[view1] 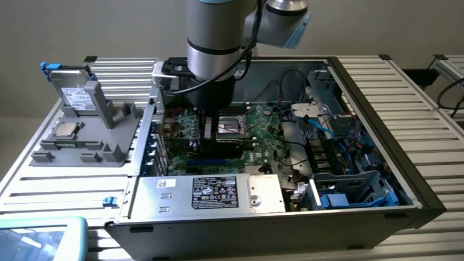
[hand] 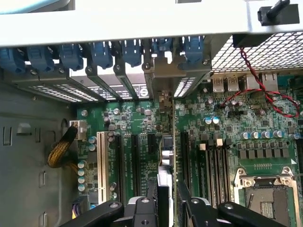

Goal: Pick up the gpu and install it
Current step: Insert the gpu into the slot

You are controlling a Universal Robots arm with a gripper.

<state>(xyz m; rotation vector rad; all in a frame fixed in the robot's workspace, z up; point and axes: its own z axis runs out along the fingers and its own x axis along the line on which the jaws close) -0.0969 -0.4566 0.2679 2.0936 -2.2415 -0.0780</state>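
The arm [view1: 212, 49] points straight down, hand [hand: 166, 208] (fingers partly closed) gripping.

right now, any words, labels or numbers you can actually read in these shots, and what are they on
No text reads clearly.
Black label with white print and symbols on the silver metal power supply box: too small to read.
White label on the silver drive upright in the grey plastic holder: blurred.
Small white sticker by the blue-clipped rear slots: unreadable.
Green motherboard markings: too fine to read.

Open computer case [view1: 406, 179] on a slatted metal table [view1: 65, 179] — motherboard [view1: 264, 144] exposed, empty CPU socket [view1: 230, 126], power supply [view1: 217, 193] with label near the front. Grey parts holder [view1: 87, 136] at the exterior view's left — silver drive [view1: 76, 95] with blue tabs upright in it.
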